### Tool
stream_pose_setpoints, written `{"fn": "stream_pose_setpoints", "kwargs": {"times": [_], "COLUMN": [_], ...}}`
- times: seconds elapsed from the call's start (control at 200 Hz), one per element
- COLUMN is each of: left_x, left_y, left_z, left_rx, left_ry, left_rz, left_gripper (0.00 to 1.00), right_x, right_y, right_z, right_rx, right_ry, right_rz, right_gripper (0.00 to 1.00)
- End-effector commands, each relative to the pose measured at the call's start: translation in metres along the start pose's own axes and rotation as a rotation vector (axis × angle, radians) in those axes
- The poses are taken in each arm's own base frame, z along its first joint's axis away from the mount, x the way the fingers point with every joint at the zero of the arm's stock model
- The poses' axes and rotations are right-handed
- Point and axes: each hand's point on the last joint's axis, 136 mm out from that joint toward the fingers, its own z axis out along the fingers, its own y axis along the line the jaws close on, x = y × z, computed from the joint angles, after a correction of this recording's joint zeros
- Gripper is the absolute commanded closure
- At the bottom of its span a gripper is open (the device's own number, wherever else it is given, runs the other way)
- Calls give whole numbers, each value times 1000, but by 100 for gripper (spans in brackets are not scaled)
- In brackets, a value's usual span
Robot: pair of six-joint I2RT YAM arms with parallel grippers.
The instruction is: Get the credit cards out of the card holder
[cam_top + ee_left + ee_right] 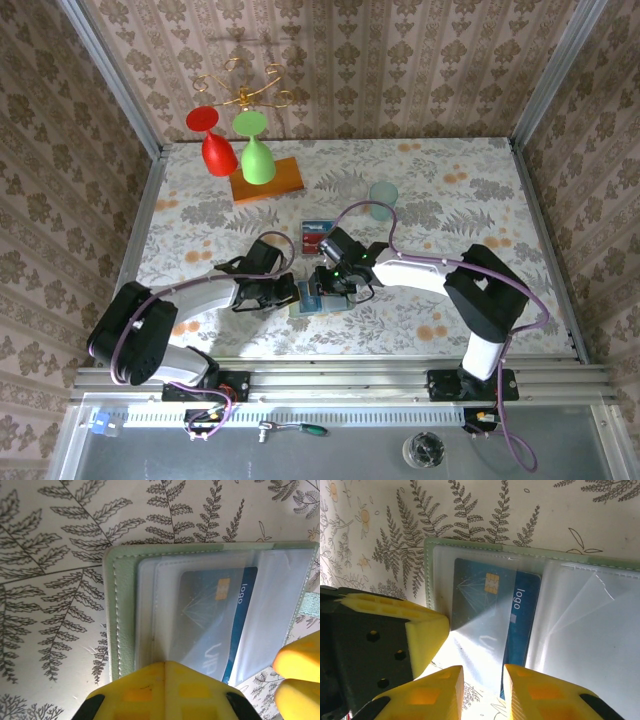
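The sage-green card holder (310, 306) lies open on the table between both grippers. In its left clear pocket sits a blue credit card (487, 610), also visible through the film (215, 615). My left gripper (166, 664) is shut, its joined tips resting on the pocket's near edge (445, 626). My right gripper (484, 682) stands partly open, one finger on each side of the blue card's near end; I cannot tell whether they touch it. Red credit cards (316, 238) lie on the table just beyond the holder.
A pale teal cup (383, 199) stands behind the right arm. At the back left an orange wooden board (268, 181) carries a gold stand with a red glass (213, 145) and a green glass (256, 150). Walls close in the sides.
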Motion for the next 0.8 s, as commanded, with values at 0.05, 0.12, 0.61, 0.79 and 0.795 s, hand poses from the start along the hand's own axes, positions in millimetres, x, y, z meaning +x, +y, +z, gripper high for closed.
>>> {"fn": "stream_pose_setpoints", "kwargs": {"times": [0.05, 0.12, 0.61, 0.79, 0.795], "left_x": [6, 7, 9, 9, 9], "left_y": [16, 18, 21, 21, 22], "left_z": [4, 5, 6, 5, 5], "left_rx": [-61, -65, -66, -64, -66], "left_ry": [10, 12, 17, 13, 14], "left_rz": [-9, -11, -14, -15, -16], "left_gripper": [100, 100, 100, 100, 100], "right_x": [4, 5, 9, 7, 7], "right_y": [-5, -7, -17, -14, -13], "right_z": [8, 10, 21, 21, 21], "right_rx": [7, 14, 7, -39, -41], "right_ry": [36, 43, 62, 60, 59], "right_rz": [30, 33, 73, 100, 99], "right_gripper": [71, 71, 69, 69, 69]}}
